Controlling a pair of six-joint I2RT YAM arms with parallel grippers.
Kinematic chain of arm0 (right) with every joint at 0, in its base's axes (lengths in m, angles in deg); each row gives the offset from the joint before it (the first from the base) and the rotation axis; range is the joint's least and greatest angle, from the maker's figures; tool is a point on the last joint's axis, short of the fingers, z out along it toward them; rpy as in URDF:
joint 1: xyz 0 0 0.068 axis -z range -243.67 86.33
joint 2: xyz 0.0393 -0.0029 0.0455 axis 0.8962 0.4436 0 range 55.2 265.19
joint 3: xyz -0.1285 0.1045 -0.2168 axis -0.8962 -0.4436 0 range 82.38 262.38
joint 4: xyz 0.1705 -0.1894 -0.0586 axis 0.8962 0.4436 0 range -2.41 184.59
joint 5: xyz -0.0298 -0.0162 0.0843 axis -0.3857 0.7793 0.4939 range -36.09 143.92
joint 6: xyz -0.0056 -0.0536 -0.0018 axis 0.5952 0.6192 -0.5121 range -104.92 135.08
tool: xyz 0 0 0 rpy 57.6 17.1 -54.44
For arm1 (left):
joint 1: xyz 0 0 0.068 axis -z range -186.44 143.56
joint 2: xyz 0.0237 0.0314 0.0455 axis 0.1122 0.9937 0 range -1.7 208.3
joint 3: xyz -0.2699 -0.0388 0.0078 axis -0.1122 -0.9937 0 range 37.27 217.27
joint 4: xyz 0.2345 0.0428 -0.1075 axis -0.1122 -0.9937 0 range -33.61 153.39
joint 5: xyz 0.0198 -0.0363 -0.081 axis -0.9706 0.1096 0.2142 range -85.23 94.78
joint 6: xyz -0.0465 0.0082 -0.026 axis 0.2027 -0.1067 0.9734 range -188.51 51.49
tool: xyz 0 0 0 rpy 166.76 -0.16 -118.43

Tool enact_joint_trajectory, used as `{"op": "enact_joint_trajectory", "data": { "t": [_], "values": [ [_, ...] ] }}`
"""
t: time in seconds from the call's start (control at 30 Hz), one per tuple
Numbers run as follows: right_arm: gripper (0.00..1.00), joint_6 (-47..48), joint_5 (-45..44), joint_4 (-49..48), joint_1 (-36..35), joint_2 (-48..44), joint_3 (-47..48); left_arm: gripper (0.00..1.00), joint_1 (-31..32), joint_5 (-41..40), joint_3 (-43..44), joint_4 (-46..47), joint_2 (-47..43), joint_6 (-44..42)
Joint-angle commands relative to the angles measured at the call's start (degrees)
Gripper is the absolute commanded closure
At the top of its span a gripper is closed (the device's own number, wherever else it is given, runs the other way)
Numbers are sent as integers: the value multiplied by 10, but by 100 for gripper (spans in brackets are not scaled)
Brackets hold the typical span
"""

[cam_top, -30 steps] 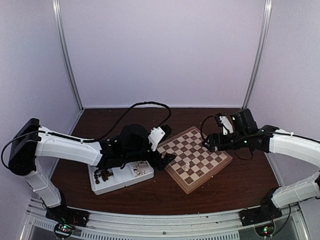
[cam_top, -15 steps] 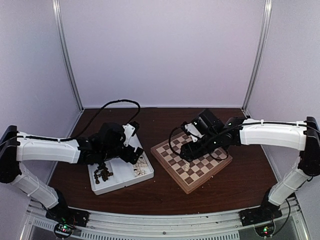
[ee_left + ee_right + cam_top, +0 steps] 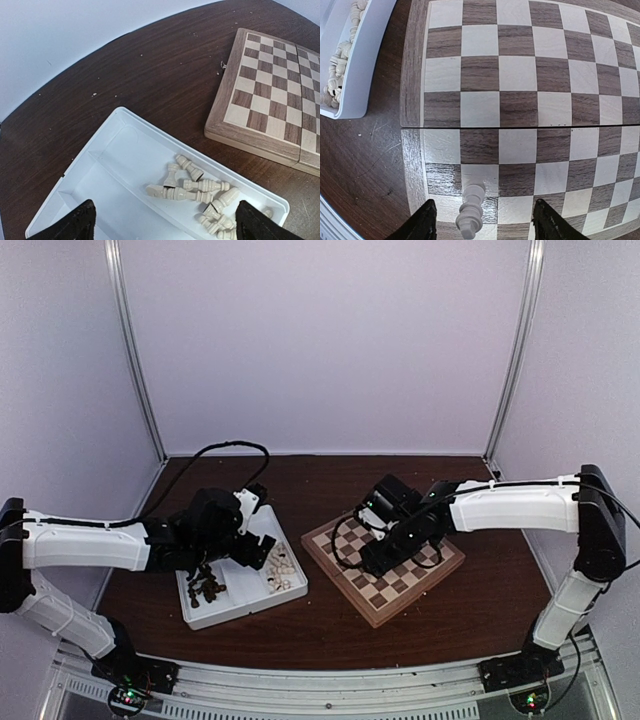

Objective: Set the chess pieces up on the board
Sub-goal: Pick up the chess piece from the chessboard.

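White chess piece (image 3: 471, 210) stands upright on the board (image 3: 520, 75), near its rim; long axis vertical, head up. Right gripper (image 3: 485, 225) jaws apart, straddling it without contact. Left gripper (image 3: 167, 225) jaws wide apart above the tray (image 3: 115, 150) holding cream pieces (image 3: 192, 187).

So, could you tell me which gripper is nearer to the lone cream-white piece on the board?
Right. The right gripper straddles the cream-white piece near the edge of the board; the left gripper hovers over the white tray, off the board.

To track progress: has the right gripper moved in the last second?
Yes. The right gripper went leftward over the board, from its far-right edge.
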Motion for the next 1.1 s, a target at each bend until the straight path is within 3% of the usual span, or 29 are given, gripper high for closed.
{"op": "enact_joint_trajectory", "data": {
  "t": [0.0, 0.47, 0.73, 0.9, 1.07],
  "values": [
    [37, 4, -17, 5, -5, 11, 14, 2, -4, -27, 1, -9, -2, 1],
    [55, 11, -14, 6, -10, 31, 23, 2, -5, -26, 14, -15, 11, -7],
    [77, 13, -16, 5, -13, 22, 21, 2, -5, -28, 21, -22, 13, -10],
    [82, 14, -18, 4, -14, 7, 20, 2, -4, -29, 22, -23, 8, -11],
    [85, 16, -76, 11, -13, -28, 21, 2, -5, -33, 21, -25, 1, -14]
  ]
}}
